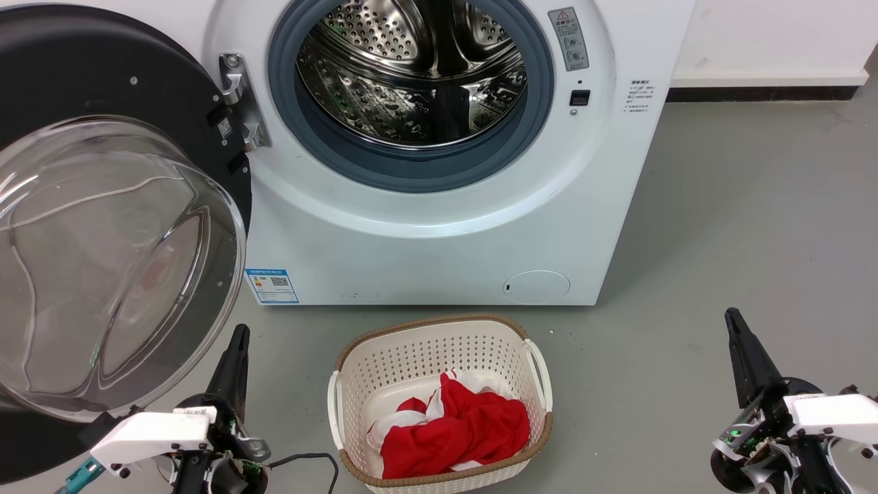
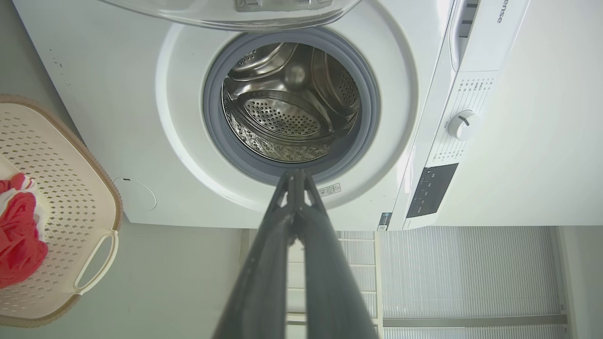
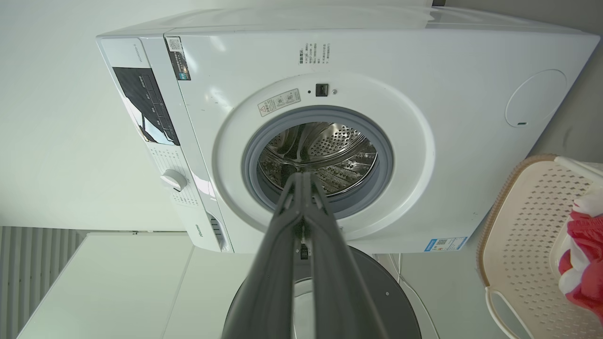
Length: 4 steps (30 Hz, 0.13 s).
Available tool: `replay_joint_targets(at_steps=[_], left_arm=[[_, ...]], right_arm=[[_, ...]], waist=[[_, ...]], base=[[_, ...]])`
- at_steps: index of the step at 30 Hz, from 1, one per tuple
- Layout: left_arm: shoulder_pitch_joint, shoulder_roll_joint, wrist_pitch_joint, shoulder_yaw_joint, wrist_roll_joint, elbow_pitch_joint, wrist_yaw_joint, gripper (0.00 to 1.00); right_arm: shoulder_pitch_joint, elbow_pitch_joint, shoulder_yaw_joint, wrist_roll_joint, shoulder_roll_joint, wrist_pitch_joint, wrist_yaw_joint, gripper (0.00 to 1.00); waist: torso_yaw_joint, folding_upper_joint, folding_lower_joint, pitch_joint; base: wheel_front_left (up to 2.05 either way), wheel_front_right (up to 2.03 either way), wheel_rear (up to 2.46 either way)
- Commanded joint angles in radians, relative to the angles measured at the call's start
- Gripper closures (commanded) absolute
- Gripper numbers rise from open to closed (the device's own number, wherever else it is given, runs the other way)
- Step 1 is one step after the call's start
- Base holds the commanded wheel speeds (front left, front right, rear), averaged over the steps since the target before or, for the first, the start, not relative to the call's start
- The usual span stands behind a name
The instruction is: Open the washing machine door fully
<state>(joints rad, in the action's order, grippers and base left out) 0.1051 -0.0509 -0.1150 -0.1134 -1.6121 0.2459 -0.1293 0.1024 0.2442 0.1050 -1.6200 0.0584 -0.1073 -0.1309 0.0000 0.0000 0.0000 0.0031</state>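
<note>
Left of the drum mouth (image 1: 411, 75), the door (image 1: 116, 226) stands swung wide off the washer (image 1: 425, 254), its glass bowl facing out. The wrist views reach higher, to the dial (image 2: 464, 125) and dark panel (image 2: 431, 190). Low on either side of the basket (image 1: 432, 320), the left gripper (image 1: 240, 335) and right gripper (image 1: 732, 317) point at the washer, both pinched closed and empty.

Grey floor (image 1: 720, 240), washing machine (image 1: 425, 254), laundry basket (image 1: 384, 370)

A laundry room; a white washing machine (image 1: 439, 254) stands on grey floor (image 1: 741, 226) by a white wall (image 1: 768, 34); a cream basket (image 1: 439, 324) holds red-and-white cloth (image 1: 459, 425).
</note>
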Motion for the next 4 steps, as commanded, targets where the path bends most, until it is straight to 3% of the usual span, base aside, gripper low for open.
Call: replay_joint_targets(at_steps=[1,4], left_arm=[[0.007,0.002,-0.003,-0.003,-0.001,0.001,-0.004,1.00],[0.007,0.002,-0.003,-0.003,-0.001,0.001,-0.004,1.00]], right_arm=[[0.011,0.002,0.001,0.000,-0.003,-0.003,0.000,1.00],[0.011,0.002,0.002,0.001,-0.003,-0.003,0.000,1.00]], waist=[[0.000,0.0000,0.0000,0.000],[0.000,0.0000,0.0000,0.000]], base=[[0.00,0.00,0.00],[0.00,0.00,0.00]])
